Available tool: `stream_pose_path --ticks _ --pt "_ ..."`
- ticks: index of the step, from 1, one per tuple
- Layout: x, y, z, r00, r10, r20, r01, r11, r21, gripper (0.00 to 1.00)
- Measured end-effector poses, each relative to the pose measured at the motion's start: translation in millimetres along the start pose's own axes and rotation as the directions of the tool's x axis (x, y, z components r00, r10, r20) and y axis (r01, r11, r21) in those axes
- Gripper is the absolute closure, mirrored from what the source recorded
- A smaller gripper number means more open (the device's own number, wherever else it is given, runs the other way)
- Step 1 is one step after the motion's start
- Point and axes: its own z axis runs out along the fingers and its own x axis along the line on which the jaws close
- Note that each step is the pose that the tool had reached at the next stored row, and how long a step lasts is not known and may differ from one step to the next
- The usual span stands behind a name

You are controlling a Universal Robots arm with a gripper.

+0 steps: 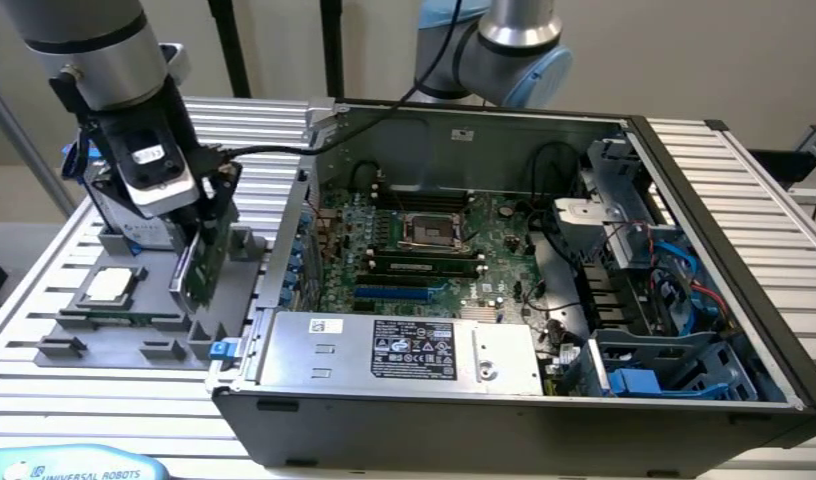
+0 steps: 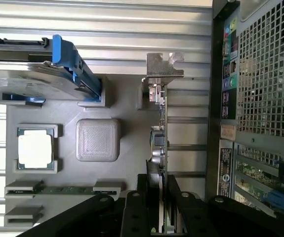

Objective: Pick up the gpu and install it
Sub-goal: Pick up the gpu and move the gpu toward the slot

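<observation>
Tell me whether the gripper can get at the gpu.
Yes: the gripper is already shut on the gpu and is lifting it, upright on edge, out of the grey holder.

Bright, even light — soft shadows

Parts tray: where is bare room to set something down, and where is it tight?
Free: tray floor between the square pad and the gpu; the slatted table bordering the tray's near edge in the exterior view. Crowded: the gap between gpu and case, with the gripper shut on the gpu; hard drive and CPU fill their pockets.
</observation>
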Motion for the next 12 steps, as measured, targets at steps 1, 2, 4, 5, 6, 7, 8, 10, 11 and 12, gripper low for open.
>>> stream_pose_path --ticks 1,2,4,5,6,7,8,10,11,12 --pt "-0.4 0.2 -4.4 1.0 0.0 0.0001 0.0 1.0 -0.0001 0.73" --pt "-0.9 0.4 -8.9 1.0 0.0 0.0 0.0 1.0 -0.0001 0.73" --pt "-1.9 0.9 -17.9 1.0 -0.001 0.0001 0.001 1.0 -0.0002 0.73" --pt "-2.3 1.1 -22.4 1.0 -0.001 -0.0001 0.001 1.0 0.0 0.73" --pt "-2.8 1.3 -27.0 1.0 -0.001 -0.0001 0.001 1.0 -0.0001 0.73" --pt "-3.2 1.6 -31.4 1.0 -0.001 -0.0001 0.001 1.0 -0.0001 0.73" --pt "-3.7 1.8 -35.9 1.0 -0.002 -0.0003 0.002 1.0 -0.0001 0.73" --pt "-4.6 2.2 -45.0 1.0 -0.002 -0.0005 0.002 1.0 -0.0001 0.73" --pt "-5.3 2.4 -49.6 1.0 -0.003 -0.0006 0.003 1.0 -0.0002 0.73" --pt "-6.3 2.7 -54.2 1.0 -0.004 -0.0008 0.004 1.0 -0.0003 0.73"
